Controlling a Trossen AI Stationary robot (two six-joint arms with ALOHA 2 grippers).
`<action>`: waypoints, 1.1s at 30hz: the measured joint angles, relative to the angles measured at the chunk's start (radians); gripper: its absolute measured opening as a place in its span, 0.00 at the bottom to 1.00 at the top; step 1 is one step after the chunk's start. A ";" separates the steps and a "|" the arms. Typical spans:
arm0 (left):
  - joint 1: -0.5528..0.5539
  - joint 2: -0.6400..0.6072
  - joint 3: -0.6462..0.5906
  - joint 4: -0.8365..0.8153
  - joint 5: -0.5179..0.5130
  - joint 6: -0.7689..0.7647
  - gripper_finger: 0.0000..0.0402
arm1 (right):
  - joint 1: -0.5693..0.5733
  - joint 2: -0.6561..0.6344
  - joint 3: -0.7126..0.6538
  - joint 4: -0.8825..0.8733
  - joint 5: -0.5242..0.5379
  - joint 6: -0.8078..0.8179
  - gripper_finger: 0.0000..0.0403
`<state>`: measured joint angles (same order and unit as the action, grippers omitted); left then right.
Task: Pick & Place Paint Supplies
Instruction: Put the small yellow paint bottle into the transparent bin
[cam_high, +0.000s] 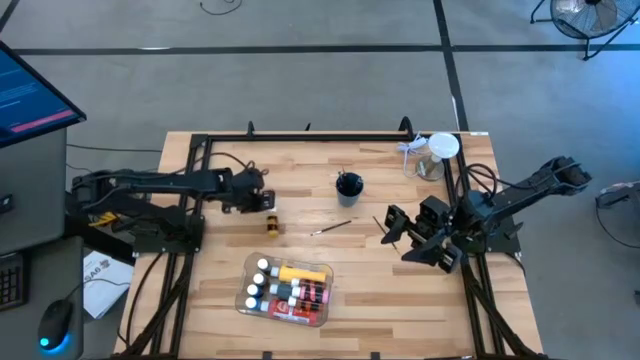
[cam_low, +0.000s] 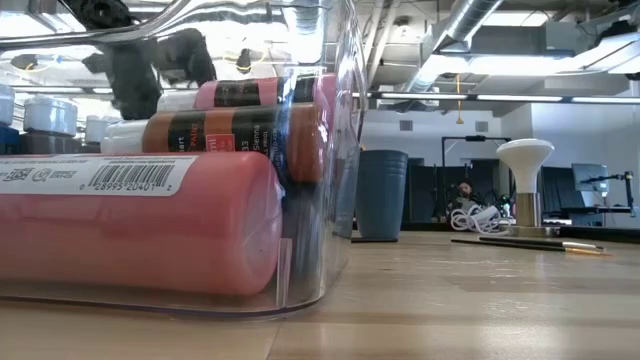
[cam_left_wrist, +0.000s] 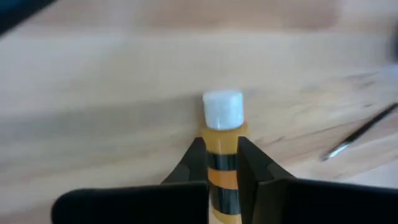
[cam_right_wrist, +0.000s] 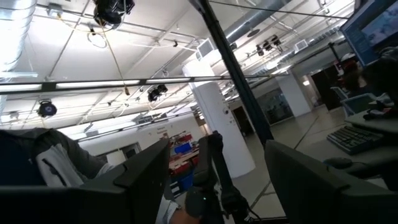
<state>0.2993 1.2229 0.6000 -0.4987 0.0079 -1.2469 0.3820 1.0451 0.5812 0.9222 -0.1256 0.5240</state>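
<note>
Pink tube (cam_low: 130, 225) fills the low view's front, lying in the clear bin (cam_low: 335, 150) with a brown tube (cam_low: 230, 130) stacked over it; past the bin stand a dark cup (cam_low: 381, 195) and a white-lidded jar (cam_low: 525, 185), with a brush (cam_low: 525, 243) lying in front of the jar. High view: bin (cam_high: 322, 298) at front centre of the table (cam_high: 500, 330) holds several tubes; left gripper (cam_high: 268, 198) is behind and left of the bin, yellow tube (cam_high: 272, 224) just off its tips; brush (cam_high: 330, 228) lies right of that tube, cup (cam_high: 349, 186) further back; right gripper (cam_high: 392, 226) waits right of the bin, fingers spread, holding nothing. Left wrist view: fingers (cam_left_wrist: 252, 165) shut, the yellow tube (cam_left_wrist: 222, 134) just beyond their tips, its white cap (cam_left_wrist: 222, 109) clear of them, brush (cam_left_wrist: 360, 132) nearby. Right wrist view: only ceiling and room.
</note>
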 joint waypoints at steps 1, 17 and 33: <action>0.000 -0.016 0.007 0.001 -0.023 0.014 0.00 | 0.000 0.000 0.000 0.000 0.003 0.000 0.63; -0.022 0.057 0.192 -0.030 0.089 0.189 0.00 | -0.017 0.003 0.000 -0.002 0.001 0.000 0.63; -0.097 0.657 0.750 -0.279 0.018 0.460 0.00 | -0.047 0.004 0.000 -0.007 0.000 0.045 0.63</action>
<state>0.2018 1.8803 1.3501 -0.7781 0.0264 -0.7866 0.3352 1.0492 0.5812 0.9154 -0.1255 0.5690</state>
